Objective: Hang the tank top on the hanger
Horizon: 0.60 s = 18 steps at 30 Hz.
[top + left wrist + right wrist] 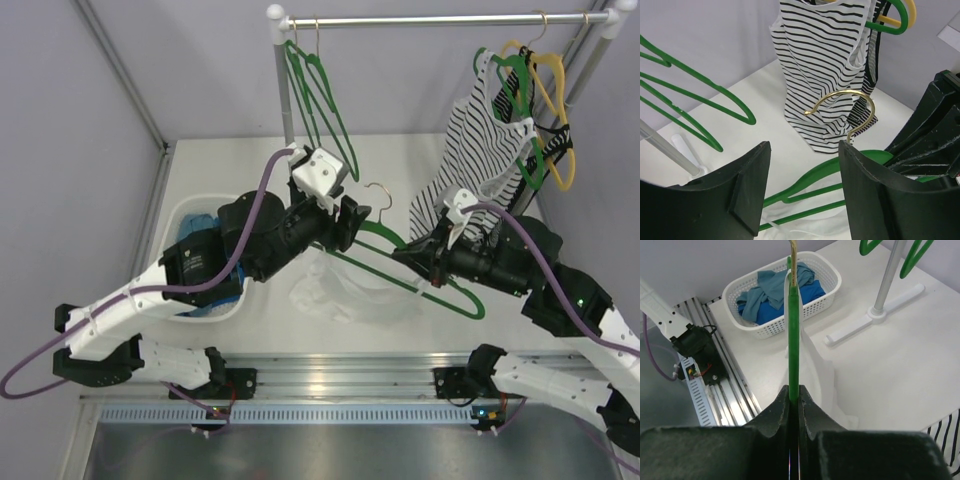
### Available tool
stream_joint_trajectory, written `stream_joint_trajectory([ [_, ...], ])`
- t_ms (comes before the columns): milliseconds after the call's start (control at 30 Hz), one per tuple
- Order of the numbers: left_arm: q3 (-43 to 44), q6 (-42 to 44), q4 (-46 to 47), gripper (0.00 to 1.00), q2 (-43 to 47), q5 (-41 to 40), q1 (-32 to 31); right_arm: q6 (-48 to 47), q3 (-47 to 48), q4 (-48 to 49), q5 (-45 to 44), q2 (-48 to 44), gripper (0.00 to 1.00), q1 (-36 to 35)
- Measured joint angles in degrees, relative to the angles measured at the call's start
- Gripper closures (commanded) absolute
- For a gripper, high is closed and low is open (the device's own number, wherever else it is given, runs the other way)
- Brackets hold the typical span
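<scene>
Right wrist view is showing the right claw (794,390) pinching the hanger (793,330) over the tank top (345,300), seemingly hanging by its straps beneath the hanger, so the left claw (804,155), gaping wide beside the hook (840,92), should be moving away.

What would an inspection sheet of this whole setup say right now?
Surface: white table.
Job's things: green hanger held with the white tank top hanging from it by its straps.
Clutter: basket of blue clothes; striped top, yellow hanger and spare green hangers on the rack.
Hands: right hand shut on the hanger; left hand open near its top.
Cables: purple cables along both arms.
Surroundings: grey walls.
</scene>
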<state>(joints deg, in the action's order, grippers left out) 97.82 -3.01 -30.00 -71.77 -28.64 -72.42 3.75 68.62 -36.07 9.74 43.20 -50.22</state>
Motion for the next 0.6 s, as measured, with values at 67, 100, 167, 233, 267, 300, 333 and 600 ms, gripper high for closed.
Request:
stream_joint_trajectory([
  [67,0.0,0.2,-0.1,0.38,0.0,0.7,0.0,0.6,0.0,-0.5,-0.8,-0.3,1.0,0.0],
  [100,0.0,0.3,-0.1,0.38,0.0,0.8,0.0,1.0,0.0,-0.9,-1.6,-0.5,1.0,0.0],
  [167,0.0,0.3,-0.1,0.38,0.0,0.8,0.0,1.5,0.0,-1.8,-3.1,-0.6,1.0,0.0],
  [233,0.0,0.3,-0.1,0.38,0.1,0.7,0.0,2.1,0.0,-3.7,-4.9,-1.1,1.0,0.0],
  [267,0.0,0.3,-0.1,0.38,0.2,0.7,0.0,2.6,0.0,-4.9,-6.0,-1.2,1.0,0.0],
  [300,-0.1,0.3,-0.1,0.38,0.5,0.7,0.0,2.9,0.0,-5.9,-7.2,-1.4,1.0,0.0],
  [333,-0.1,0.3,-0.1,0.38,0.8,0.7,0.0,3.2,0.1,-7.0,-8.4,-1.6,1.0,0.0],
  [600,-0.1,0.8,0.0,0.38,4.1,-0.3,0.0,7.5,6.0,-16.3,-22.4,-1.3,1.0,0.0],
])
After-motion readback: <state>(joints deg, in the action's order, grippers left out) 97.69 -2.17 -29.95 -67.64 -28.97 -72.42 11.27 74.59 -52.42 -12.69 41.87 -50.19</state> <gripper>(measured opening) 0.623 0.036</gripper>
